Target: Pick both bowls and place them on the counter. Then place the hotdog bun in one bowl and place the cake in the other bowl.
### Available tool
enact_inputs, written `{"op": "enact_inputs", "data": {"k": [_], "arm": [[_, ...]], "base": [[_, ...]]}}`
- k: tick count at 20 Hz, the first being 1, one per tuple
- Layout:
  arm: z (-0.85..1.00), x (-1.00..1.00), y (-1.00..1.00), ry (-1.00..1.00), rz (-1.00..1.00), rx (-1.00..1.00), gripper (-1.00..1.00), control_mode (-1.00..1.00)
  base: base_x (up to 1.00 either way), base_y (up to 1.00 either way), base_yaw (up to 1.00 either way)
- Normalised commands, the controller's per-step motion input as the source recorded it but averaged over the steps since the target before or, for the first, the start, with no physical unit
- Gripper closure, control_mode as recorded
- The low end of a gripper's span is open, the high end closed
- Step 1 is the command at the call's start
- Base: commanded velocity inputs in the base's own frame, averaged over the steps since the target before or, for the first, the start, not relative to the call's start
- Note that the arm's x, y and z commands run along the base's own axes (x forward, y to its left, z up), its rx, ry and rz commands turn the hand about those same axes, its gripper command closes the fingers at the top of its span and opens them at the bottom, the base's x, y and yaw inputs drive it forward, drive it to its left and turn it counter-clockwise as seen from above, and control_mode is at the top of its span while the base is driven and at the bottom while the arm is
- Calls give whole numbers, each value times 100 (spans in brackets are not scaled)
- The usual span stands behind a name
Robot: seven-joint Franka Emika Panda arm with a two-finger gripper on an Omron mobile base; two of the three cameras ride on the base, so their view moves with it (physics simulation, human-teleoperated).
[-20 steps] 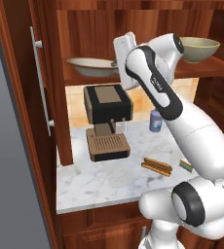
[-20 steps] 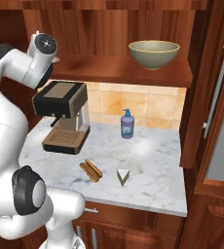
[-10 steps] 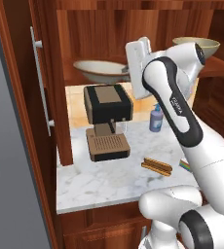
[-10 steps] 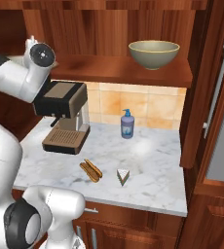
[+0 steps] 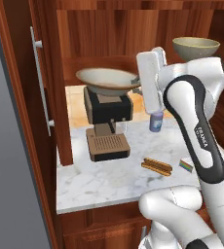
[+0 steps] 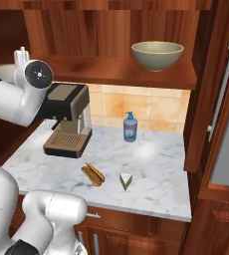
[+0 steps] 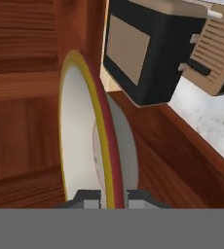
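My gripper (image 5: 135, 86) is shut on the right rim of the wide, shallow cream-grey bowl (image 5: 105, 80), which hangs level just above the coffee machine. In the hand view the bowl's yellow and red rim (image 7: 87, 121) runs edge-on between my fingertips (image 7: 88, 198), and the gripper (image 7: 111, 197) pinches it. The deeper olive-tan bowl (image 5: 196, 47) (image 6: 157, 54) stands on the wooden shelf. On the marble counter (image 5: 99, 180) (image 6: 156, 159) lie the hotdog bun (image 5: 157, 166) (image 6: 93, 174) and, just right of it, the striped cake (image 5: 186, 166) (image 6: 126, 180).
A black and tan coffee machine (image 5: 106, 121) (image 6: 69, 119) (image 7: 148, 53) stands on the counter's left under the held bowl. A blue soap bottle (image 5: 156, 121) (image 6: 130, 127) stands by the tiled wall. Open cabinet doors (image 5: 41, 97) (image 6: 221, 99) flank the counter.
The gripper has carried the shallow bowl rightward and a little down, off the shelf and out over the coffee machine. The jaws have stayed shut on its rim.
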Motion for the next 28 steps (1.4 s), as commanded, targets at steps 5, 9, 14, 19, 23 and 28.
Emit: {"op": "enact_inputs", "data": {"k": [5, 9, 14, 19, 23, 28], "arm": [[-19, -54, -9, -3, 5, 0, 100, -100], [-33, -37, -7, -2, 8, 0, 100, -100], [-40, -33, -3, -4, 16, 0, 100, -100], [-53, -8, 0, -7, 21, 0, 100, -100], [-50, 12, -1, -15, 21, 0, 100, -100], [-45, 20, -2, -17, 21, -2, 100, -100]], "base": [[0, 0, 0], [0, 0, 0], [0, 0, 0], [0, 0, 0], [0, 0, 0], [0, 0, 0]]}}
